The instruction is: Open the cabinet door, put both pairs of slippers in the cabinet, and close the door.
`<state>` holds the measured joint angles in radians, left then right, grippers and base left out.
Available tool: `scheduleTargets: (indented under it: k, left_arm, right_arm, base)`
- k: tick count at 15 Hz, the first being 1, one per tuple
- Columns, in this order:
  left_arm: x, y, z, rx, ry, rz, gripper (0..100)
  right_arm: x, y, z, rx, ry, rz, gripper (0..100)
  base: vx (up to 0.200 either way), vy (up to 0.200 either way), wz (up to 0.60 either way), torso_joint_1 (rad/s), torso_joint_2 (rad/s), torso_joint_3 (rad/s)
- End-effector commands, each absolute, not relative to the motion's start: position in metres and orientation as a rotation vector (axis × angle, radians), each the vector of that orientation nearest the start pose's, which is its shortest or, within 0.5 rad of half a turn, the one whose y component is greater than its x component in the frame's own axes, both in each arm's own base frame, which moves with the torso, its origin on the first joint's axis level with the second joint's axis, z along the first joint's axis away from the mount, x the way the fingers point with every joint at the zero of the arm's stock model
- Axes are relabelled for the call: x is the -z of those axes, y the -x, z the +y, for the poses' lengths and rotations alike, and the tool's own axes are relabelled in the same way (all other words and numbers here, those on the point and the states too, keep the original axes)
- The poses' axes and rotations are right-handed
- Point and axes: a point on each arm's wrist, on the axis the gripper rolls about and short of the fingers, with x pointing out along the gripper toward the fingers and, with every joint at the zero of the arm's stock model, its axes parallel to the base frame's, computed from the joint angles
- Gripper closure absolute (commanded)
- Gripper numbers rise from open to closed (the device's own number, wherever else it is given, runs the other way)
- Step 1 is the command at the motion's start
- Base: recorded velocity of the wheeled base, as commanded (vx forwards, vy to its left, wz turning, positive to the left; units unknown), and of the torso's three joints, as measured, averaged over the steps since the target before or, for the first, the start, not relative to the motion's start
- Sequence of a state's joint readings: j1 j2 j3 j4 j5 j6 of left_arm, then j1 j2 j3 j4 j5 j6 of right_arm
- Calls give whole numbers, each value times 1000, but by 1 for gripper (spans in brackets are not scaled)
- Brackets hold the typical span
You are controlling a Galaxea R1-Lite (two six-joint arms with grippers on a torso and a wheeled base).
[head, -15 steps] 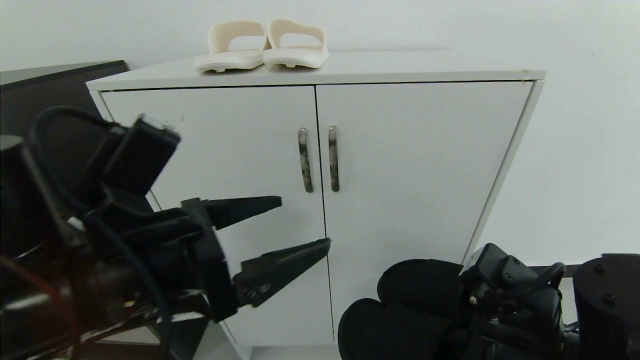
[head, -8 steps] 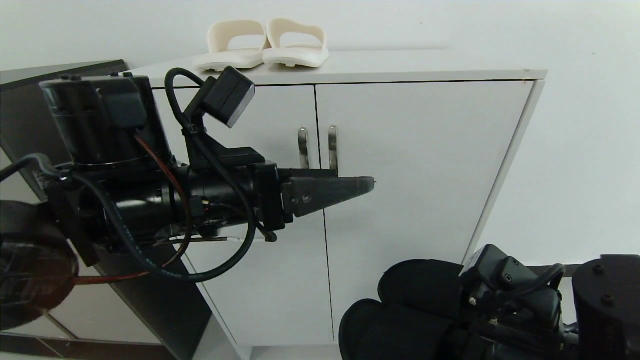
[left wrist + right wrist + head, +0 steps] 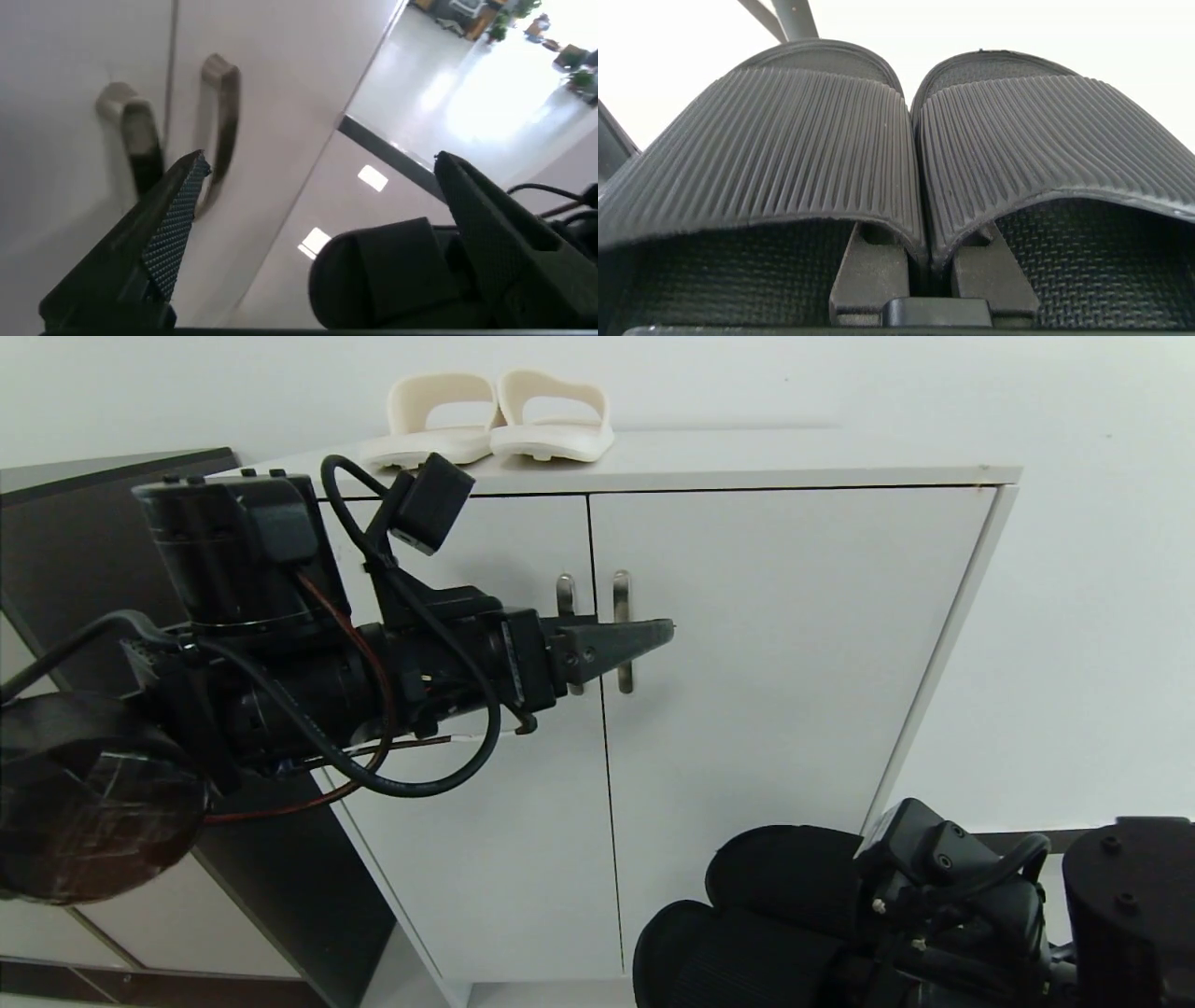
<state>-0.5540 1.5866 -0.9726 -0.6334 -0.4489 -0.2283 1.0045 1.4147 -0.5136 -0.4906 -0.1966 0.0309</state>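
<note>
- Your left gripper (image 3: 653, 633) sits level with the two handles at the seam of the cabinet (image 3: 794, 663). Its fingers (image 3: 168, 224) are spread wide, and both doors are shut.
- The handles stand just beside each other. You risk closing on both the left-door handle (image 3: 565, 593) and the right-door handle (image 3: 623, 593), which would lock the doors together.
- If you catch only a handle's edge, the fingers may slip off as you pull.
- Your right gripper (image 3: 924, 280) is clamped on the inner edges of the black slippers (image 3: 747, 905), low in front of the right door. That door swinging out could strike them and knock them loose.
- The cream slippers (image 3: 495, 420) rest on the cabinet top above the left door. A jerky pull could shake them off.
</note>
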Motion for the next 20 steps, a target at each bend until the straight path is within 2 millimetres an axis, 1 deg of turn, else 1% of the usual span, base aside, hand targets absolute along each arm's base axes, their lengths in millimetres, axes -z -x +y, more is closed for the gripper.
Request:
scheduleTargets:
  k: [1, 4, 6, 8, 11, 12, 15, 16, 17, 19, 20]
  left_arm:
    - [-255, -249, -164, 969, 196, 112, 0]
    - [-253, -256, -168, 957, 187, 112, 0]
    - [-250, -264, -173, 955, 187, 119, 0]
    - [-246, -267, -177, 959, 185, 133, 0]
    - [-245, -265, -182, 974, 184, 137, 0]
    - [-246, -265, -182, 976, 186, 134, 100]
    - [-249, -264, -182, 979, 185, 126, 100]
    - [-251, -260, -184, 991, 187, 122, 100]
    - [-254, -253, -188, 1014, 186, 116, 100]
    - [-255, -243, -185, 1024, 186, 117, 100]
    - [-254, -235, -183, 1035, 187, 120, 100]
  right_arm:
    - [-164, -119, 179, -791, 213, 364, 100]
    - [-164, -119, 179, -791, 213, 364, 100]
    - [-164, -119, 179, -791, 224, 359, 100]
    - [-164, -119, 179, -791, 224, 359, 100]
    - [-162, -118, 178, -794, 229, 368, 100]
    - [-162, -118, 177, -796, 230, 366, 100]
    - [-161, -114, 177, -815, 233, 368, 100]
    - [-158, -111, 175, -831, 253, 370, 100]
    - [-158, -108, 173, -869, 265, 367, 100]
    - [-157, -97, 164, -1011, 254, 370, 100]
    - [-156, -95, 161, -1044, 261, 365, 100]
  base:
    - [0, 0, 0, 0, 0, 0]
    - [0, 0, 0, 0, 0, 0]
    - [0, 0, 0, 0, 0, 0]
    - [0, 0, 0, 0, 0, 0]
    - [0, 0, 0, 0, 0, 0]
    - [0, 0, 0, 0, 0, 0]
    - [0, 0, 0, 0, 0, 0]
    - [0, 0, 0, 0, 0, 0]
    - [0, 0, 0, 0, 0, 0]
    - [0, 0, 0, 0, 0, 0]
    - [0, 0, 0, 0, 0, 0]
